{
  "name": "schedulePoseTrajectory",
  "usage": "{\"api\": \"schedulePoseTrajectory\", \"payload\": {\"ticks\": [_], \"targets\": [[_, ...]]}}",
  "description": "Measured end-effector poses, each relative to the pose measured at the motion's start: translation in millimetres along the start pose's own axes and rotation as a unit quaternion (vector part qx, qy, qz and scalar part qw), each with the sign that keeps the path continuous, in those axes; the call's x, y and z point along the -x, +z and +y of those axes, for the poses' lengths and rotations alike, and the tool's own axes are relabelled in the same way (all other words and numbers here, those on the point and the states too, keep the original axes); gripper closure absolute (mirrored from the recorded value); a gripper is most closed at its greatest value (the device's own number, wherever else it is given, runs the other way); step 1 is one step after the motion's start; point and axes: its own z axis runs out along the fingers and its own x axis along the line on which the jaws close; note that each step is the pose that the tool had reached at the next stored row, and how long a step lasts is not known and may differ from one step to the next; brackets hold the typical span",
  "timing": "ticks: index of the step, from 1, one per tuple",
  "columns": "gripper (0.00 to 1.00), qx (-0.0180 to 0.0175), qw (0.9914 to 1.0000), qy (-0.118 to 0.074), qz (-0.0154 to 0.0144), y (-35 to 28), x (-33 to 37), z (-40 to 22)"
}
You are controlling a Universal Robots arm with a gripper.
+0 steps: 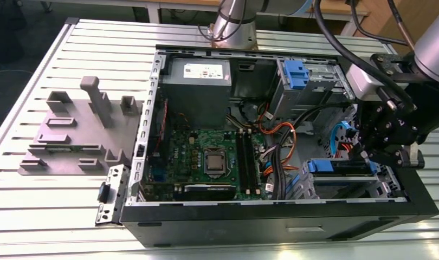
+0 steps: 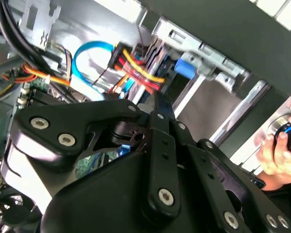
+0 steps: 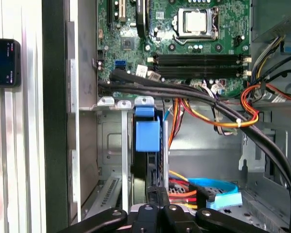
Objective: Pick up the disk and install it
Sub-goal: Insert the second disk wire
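Note:
The disk (image 1: 338,167), edged by its blue carrier, lies in the lower drive cage at the exterior view's right end of the open computer case (image 1: 277,216). In the first wrist view the disk (image 3: 147,136) stands edge-on in its slot, blue tab outward. My gripper (image 1: 364,153) hangs just over that cage. In both wrist views its fingers are closed together with nothing between them; the gripper (image 3: 157,194) meets the disk's near end, and the gripper (image 2: 157,103) sits beside the blue tab (image 2: 189,68). I cannot tell whether they touch.
A second blue carrier (image 1: 295,73) sits in the upper bay, beside the grey power supply (image 1: 198,70). Loose cables (image 1: 277,135) cross over the motherboard (image 1: 205,157). A grey fixture (image 1: 75,135) stands on the slatted table. A person's hand (image 2: 276,150) is outside the case, and a phone (image 3: 5,63) lies there too.

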Motion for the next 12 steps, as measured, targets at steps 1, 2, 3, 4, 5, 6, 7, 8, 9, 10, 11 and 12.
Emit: {"api": "schedulePoseTrajectory", "payload": {"ticks": [1, 2, 3, 4, 5, 6, 7, 8, 9, 10, 11, 12], "targets": [[0.89, 0.0000, 1.00000, 0.000, 0.0000, 0.0, -0.1, 0.2], [0.89, -0.0001, 1.00000, 0.000, -0.0001, 0.1, 0.0, 0.2], [0.89, -0.0001, 1.00000, 0.000, -0.0001, 0.1, 0.0, 0.2], [0.89, 0.0000, 1.00000, 0.000, -0.0001, 0.1, 0.0, 0.2], [0.89, -0.0001, 1.00000, 0.000, -0.0001, 0.1, 0.0, 0.2], [0.89, -0.0001, 1.00000, 0.000, -0.0001, 0.1, 0.0, 0.2], [0.89, 0.0000, 1.00000, 0.000, -0.0001, 0.1, 0.0, 0.2], [0.89, -0.0001, 1.00000, 0.000, -0.0001, 0.1, 0.0, 0.2], [0.89, -0.0001, 1.00000, 0.000, -0.0001, 0.1, 0.0, 0.2], [0.89, 0.0000, 1.00000, 0.000, -0.0001, 0.1, 0.0, 0.2], [0.89, -0.0001, 1.00000, 0.000, -0.0001, 0.1, 0.0, 0.2], [0.89, 0.0000, 1.00000, 0.000, -0.0001, 0.1, 0.0, 0.2]]}}
